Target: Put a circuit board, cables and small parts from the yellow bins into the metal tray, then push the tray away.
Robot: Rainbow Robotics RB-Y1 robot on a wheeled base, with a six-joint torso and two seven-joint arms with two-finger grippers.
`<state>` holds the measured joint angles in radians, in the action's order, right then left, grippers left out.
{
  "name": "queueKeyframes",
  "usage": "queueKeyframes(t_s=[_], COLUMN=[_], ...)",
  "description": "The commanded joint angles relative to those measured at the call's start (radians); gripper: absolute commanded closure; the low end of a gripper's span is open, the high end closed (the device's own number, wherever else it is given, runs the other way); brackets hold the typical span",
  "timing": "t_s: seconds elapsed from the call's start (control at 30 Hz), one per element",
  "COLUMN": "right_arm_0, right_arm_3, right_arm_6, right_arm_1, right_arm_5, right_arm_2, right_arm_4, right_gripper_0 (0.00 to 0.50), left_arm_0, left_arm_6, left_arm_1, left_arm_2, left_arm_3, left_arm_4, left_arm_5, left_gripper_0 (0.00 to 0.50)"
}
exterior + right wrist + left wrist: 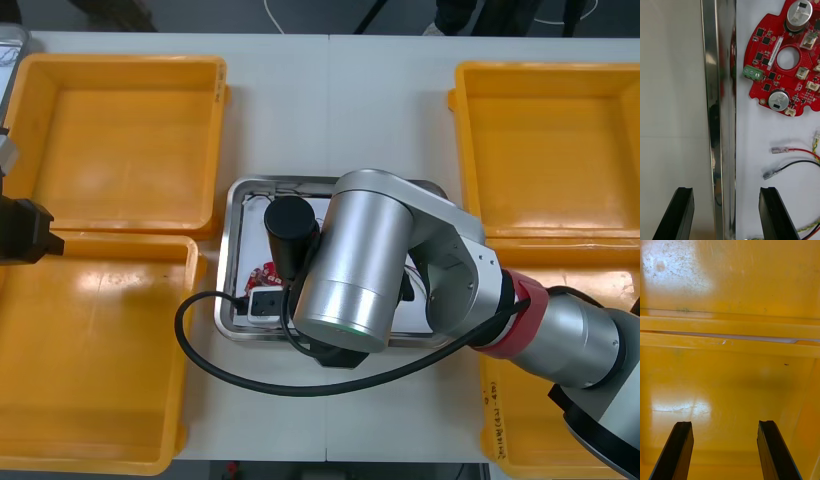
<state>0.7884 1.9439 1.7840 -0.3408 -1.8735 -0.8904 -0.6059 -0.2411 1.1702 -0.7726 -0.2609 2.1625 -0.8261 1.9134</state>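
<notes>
Metal tray (231, 262) apparently half-hidden under arm (355, 265)

You see yellow bins (120, 130) at nine and three o'clock of the tray (711, 93), mirror-silver at its rim, white inside; the circuit board (767, 67) is red, speckled black and green; one red cable (801, 150), one black cable (801, 162).

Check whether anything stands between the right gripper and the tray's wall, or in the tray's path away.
Nothing visible does. The right gripper is open astride the metal tray's wall, only that wall between its fingers. Beyond the tray, the table between the yellow bins shows nothing. The left gripper hovers over a bin.
</notes>
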Motion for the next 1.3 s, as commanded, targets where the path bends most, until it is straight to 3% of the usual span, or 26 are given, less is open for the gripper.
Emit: queueKeyframes(t_s=[0.03, 0.5, 1.3], right_arm_0=[0.034, 0.034, 0.025], right_arm_3=[-0.019, -0.1, -0.106], right_arm_6=[0.026, 0.028, -0.006], right_arm_1=[0.022, 0.026, 0.008], right_arm_5=[0.045, 0.117, 0.209], right_arm_2=[-0.071, -0.119, -0.2], right_arm_4=[0.018, 0.046, 0.089], right_gripper_0=[0.0, 0.0, 0.0], left_arm_0=[0.014, 0.014, 0.014], left_arm_6=[0.037, 0.037, 0.037], left_arm_1=[-0.044, -0.044, -0.044], left_arm_2=[-0.031, -0.031, -0.031], left_arm_3=[0.031, 0.031, 0.031], left_arm_4=[-0.007, -0.007, -0.007], left_arm_5=[0.006, 0.006, 0.006], left_gripper_0=[0.0, 0.0, 0.0])
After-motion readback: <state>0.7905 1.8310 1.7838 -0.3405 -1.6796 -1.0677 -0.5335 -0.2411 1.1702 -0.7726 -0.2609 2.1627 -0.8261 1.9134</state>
